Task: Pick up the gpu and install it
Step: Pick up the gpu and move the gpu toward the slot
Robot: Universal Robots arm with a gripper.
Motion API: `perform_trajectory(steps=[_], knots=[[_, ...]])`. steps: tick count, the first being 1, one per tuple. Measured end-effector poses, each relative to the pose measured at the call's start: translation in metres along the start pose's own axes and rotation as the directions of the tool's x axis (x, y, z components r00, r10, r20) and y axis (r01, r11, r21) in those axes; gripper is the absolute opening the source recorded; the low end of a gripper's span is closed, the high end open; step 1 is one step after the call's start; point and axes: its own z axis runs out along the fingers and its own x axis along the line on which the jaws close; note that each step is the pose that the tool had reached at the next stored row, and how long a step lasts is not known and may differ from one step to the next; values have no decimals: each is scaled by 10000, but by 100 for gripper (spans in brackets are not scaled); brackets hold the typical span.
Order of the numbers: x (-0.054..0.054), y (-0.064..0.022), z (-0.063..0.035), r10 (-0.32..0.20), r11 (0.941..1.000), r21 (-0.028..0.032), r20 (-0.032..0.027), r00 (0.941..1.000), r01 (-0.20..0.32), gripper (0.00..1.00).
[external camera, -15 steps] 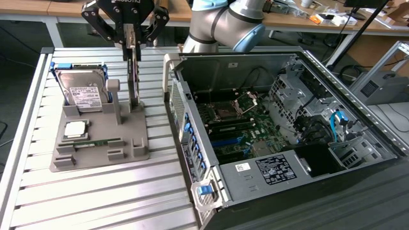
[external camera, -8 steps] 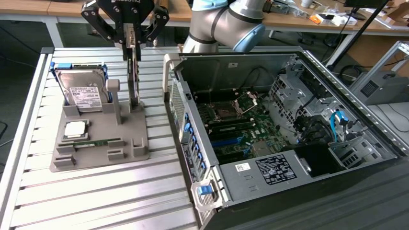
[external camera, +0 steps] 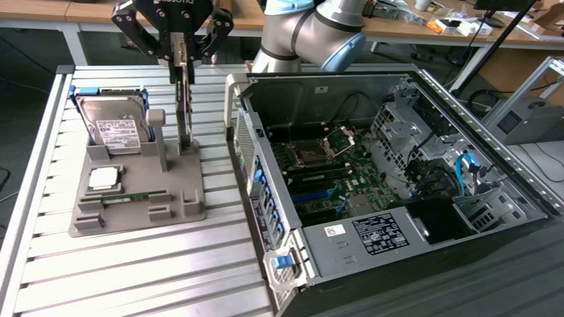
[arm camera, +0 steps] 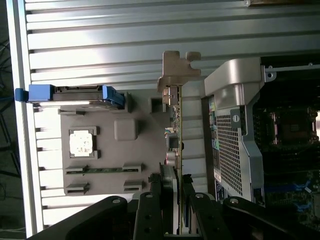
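On the slatted metal tabletop [external camera: 132, 277], toward the exterior view's left, lies a grey moulded holder [external camera: 132, 218] with several parts in its pockets. At its far left a silver hard drive [external camera: 115, 129] with a white label leans in blue brackets. Nearer sits a square processor chip [external camera: 104, 177], and nearer still a narrow green memory stick [external camera: 132, 197] stands on edge in its groove. Above the holder's far right the gpu [external camera: 184, 105] is held upright on edge, its lower edge clear of the holder's slot. The gripper [external camera: 182, 66] hangs straight above it, its fingers [arm camera: 167, 182] clamped on the card's upper edge, one on each face. In the wrist view the card's silver bracket [arm camera: 177, 65] juts out at the end away from the gripper. Just beside the holder, on the exterior view's right, an open computer case [external camera: 264, 132] lies on its side, its near wall rising between the holder and the motherboard [external camera: 326, 178] inside. A labelled power supply [external camera: 387, 231] fills the case's near end, and blue cables [external camera: 467, 172] hang by the drive bays at the right. The grey robot arm [external camera: 308, 33] bends in from behind the case's far edge.
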Motion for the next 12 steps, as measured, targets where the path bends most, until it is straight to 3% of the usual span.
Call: perform_trajectory(steps=[12], knots=[[-49,-17,0,0,10000,0,0,10000,0,27]])
